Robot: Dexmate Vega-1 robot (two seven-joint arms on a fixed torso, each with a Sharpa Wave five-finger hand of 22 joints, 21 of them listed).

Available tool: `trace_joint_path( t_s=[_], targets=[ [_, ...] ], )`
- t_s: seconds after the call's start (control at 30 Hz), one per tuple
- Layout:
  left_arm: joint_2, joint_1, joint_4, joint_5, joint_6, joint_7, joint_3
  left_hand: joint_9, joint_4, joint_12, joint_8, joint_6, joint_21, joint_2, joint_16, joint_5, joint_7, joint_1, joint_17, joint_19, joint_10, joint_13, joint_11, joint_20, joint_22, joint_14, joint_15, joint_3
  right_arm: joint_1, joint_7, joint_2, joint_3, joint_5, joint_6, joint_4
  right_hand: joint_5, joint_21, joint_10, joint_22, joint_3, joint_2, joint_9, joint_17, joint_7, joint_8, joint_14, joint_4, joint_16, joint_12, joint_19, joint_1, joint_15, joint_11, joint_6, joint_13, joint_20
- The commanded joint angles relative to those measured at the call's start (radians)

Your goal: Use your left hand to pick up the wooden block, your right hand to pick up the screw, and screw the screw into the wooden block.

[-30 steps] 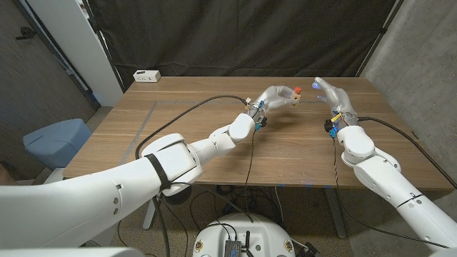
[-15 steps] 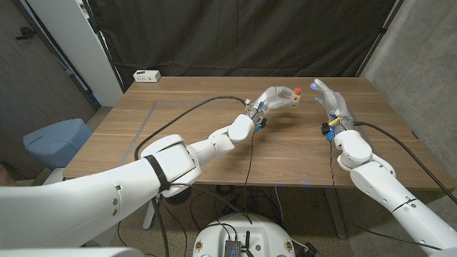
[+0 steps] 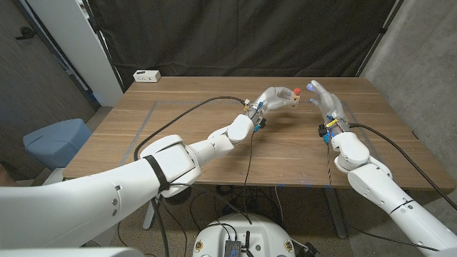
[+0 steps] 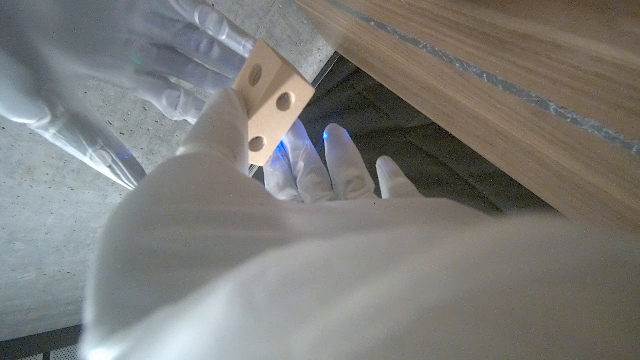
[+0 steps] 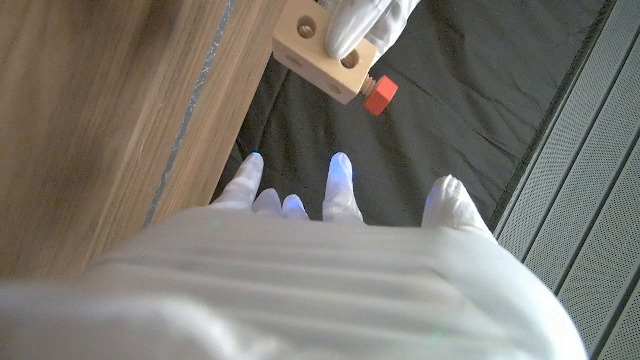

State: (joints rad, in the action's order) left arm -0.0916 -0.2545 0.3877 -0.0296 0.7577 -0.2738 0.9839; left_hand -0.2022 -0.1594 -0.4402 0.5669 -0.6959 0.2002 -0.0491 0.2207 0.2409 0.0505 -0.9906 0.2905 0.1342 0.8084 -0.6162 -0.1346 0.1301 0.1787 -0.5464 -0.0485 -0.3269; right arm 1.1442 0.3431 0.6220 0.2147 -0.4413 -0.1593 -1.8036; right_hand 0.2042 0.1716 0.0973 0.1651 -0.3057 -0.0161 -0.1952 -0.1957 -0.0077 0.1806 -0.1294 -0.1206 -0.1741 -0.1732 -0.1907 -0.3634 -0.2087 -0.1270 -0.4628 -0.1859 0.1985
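My left hand (image 3: pixel 273 96) holds a pale wooden block (image 3: pixel 292 100) above the far middle of the table (image 3: pixel 193 114). A screw with a red head (image 3: pixel 296 91) sticks out of the block's top. In the left wrist view the block (image 4: pixel 268 100) shows round holes beyond my left hand (image 4: pixel 300 270). My right hand (image 3: pixel 325 102) hovers just right of the block with its fingers apart and nothing in them. In the right wrist view the block (image 5: pixel 318 42) and the screw's red head (image 5: pixel 380 95) lie past the spread fingers of my right hand (image 5: pixel 330 250).
A white socket box (image 3: pixel 146 76) sits at the table's far left corner. A black cable (image 3: pixel 186 114) runs along my left arm over the tabletop. A blue seat (image 3: pixel 53 139) stands left of the table, and a dark curtain hangs behind.
My right hand has drifted a little to the left, closer to the block and screw. The left hand keeps the block in the same place.
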Motion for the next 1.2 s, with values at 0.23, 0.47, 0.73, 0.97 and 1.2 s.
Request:
trace_joint_path(
  t_s=[0.23,0.47,0.73,0.97,1.2],
  targets=[
    [-0.005,0.004,-0.006,-0.015,-0.024,0.017,0.001,-0.006,0.011,-0.045,0.013,-0.185,0.001,-0.027,-0.001,0.006,0.061,0.010,0.002,0.001,0.079,-0.012,-0.082,-0.004,0.002,0.001,-0.096,-0.021,0.000,0.002,-0.003,0.021,-0.011,-0.011,0.001,0.006,0.008,0.016,0.003,-0.001,-0.003,0.002,0.001,-0.004,0.020,-0.015,-0.004,-0.010,-0.005,0.013,0.010,-0.005,-0.002,-0.045,0.000,0.006],
    [-0.003,0.004,-0.005,-0.012,-0.018,0.013,0.004,-0.006,0.011,-0.046,0.013,-0.186,0.001,-0.027,-0.001,0.007,0.061,0.010,0.002,0.001,0.079,-0.012,-0.082,-0.003,0.002,0.001,-0.095,-0.021,0.001,-0.001,0.002,0.025,-0.014,-0.004,-0.005,0.006,0.010,0.014,0.003,-0.001,-0.005,0.002,0.002,0.003,0.031,-0.017,-0.005,-0.012,-0.010,0.014,0.012,-0.004,-0.003,-0.079,0.001,0.007],
    [-0.001,0.002,-0.004,-0.009,-0.011,0.011,0.005,-0.006,0.010,-0.045,0.014,-0.188,0.001,-0.028,0.000,0.008,0.061,0.010,0.003,0.001,0.078,-0.013,-0.082,-0.003,0.002,0.003,-0.095,-0.021,0.005,-0.004,0.005,0.028,-0.019,-0.005,-0.009,0.007,0.012,-0.002,0.002,-0.004,-0.009,0.002,0.002,0.009,0.042,-0.014,-0.008,-0.017,-0.018,0.013,0.013,-0.004,-0.006,-0.123,0.002,0.009],
    [-0.002,0.002,-0.004,-0.007,-0.010,0.012,0.005,-0.006,0.011,-0.045,0.012,-0.184,0.001,-0.030,0.000,0.009,0.060,0.011,0.004,0.000,0.076,-0.014,-0.082,-0.002,0.002,0.003,-0.095,-0.022,0.010,0.001,0.006,0.026,-0.018,-0.005,-0.014,0.008,0.014,-0.015,0.002,-0.006,-0.012,0.002,0.003,0.012,0.049,-0.008,-0.011,-0.020,-0.023,0.007,0.012,-0.002,-0.007,-0.151,0.002,0.008],
    [-0.003,0.003,-0.005,-0.009,-0.015,0.015,0.004,-0.006,0.010,-0.046,0.012,-0.183,0.001,-0.030,0.001,0.011,0.060,0.010,0.004,0.000,0.077,-0.014,-0.081,-0.002,0.002,0.002,-0.094,-0.022,0.009,0.001,0.006,0.027,-0.017,-0.007,-0.014,0.008,0.016,-0.028,0.002,-0.008,-0.014,0.002,0.003,0.019,0.053,-0.001,-0.014,-0.023,-0.026,0.000,0.010,-0.001,-0.007,-0.178,0.003,0.009]
  ],
)
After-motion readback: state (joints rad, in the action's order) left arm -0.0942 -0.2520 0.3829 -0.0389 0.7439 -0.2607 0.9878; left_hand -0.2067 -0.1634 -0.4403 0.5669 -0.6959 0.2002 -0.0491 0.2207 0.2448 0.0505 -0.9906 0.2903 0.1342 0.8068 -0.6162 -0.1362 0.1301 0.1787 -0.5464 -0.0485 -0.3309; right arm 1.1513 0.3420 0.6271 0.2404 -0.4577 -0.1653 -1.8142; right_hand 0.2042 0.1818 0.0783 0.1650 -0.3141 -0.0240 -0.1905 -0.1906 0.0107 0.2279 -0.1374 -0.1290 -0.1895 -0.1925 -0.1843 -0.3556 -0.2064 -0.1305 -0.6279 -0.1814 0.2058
